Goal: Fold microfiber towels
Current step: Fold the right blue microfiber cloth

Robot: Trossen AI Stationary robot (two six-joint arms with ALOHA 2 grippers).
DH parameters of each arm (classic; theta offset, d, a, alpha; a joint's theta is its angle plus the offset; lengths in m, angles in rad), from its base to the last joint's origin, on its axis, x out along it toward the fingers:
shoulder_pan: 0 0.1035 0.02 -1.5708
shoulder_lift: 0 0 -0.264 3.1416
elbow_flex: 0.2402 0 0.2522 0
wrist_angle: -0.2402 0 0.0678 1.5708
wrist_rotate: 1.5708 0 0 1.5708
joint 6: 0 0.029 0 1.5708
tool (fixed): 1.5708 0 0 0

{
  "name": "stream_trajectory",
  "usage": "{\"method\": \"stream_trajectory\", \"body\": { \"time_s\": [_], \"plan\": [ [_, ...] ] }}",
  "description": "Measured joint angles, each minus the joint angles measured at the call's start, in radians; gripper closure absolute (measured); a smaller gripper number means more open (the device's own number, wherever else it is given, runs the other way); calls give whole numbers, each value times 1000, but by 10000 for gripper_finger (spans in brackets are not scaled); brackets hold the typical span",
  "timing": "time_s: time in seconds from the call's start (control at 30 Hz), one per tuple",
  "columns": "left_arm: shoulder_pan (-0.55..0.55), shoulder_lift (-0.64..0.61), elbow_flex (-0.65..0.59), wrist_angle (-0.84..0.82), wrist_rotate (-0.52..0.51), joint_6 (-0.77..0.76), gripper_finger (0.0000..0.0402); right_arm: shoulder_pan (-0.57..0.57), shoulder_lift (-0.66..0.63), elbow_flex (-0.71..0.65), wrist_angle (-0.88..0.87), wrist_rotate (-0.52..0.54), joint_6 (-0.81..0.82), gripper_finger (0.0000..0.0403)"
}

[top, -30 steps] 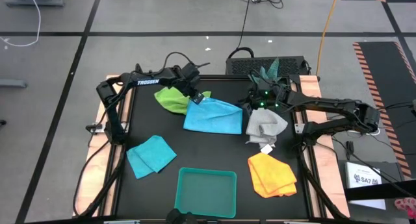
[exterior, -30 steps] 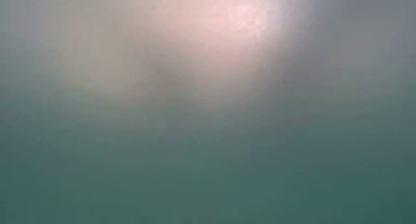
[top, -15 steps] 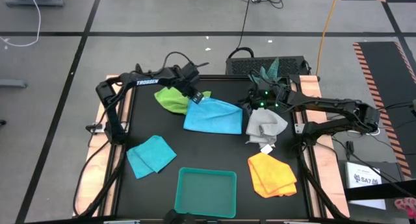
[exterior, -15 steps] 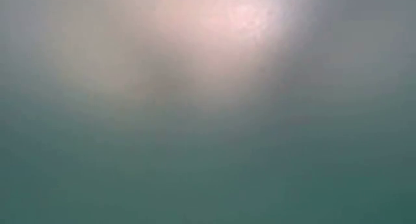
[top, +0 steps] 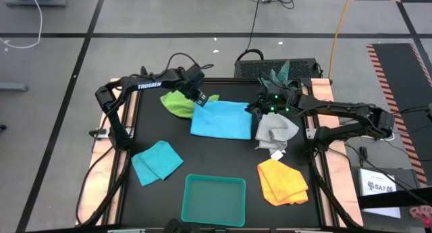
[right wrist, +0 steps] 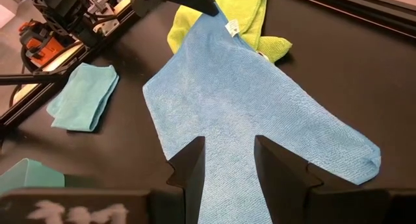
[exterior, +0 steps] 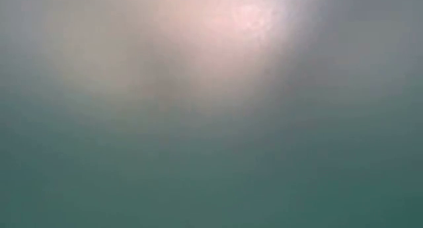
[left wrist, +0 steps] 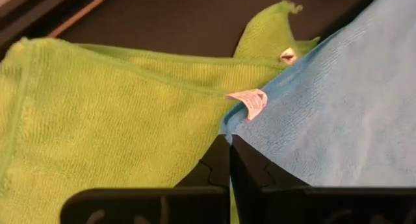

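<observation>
Blue towel [top: 219,119] is soft and limp: left gripper [left wrist: 229,152] pinches its tagged corner, right gripper [right wrist: 229,160] hovers part open over the towel

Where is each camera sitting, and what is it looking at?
High view: above the table, looking straight down; both arms show.
Low view: only a teal-grey blur, no robot parts visible.
Left wrist view: behind the left tool, shut on the blue towel beside the green towel.
Right wrist view: behind the right tool, over the blue towel.
Shared: blue and green towels appear in three views.
</observation>
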Motion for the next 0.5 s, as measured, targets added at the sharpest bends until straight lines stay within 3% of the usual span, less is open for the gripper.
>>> {"method": "stream_trajectory", "body": {
  "time_s": [0.2,0.5],
  "plan": [
    [-12,0,0,-1,-79,5,370,0,0,0,-3,-3,0,280],
    [-29,0,0,-1,-135,45,279,1,0,0,-125,-31,-22,280]
  ]
}}
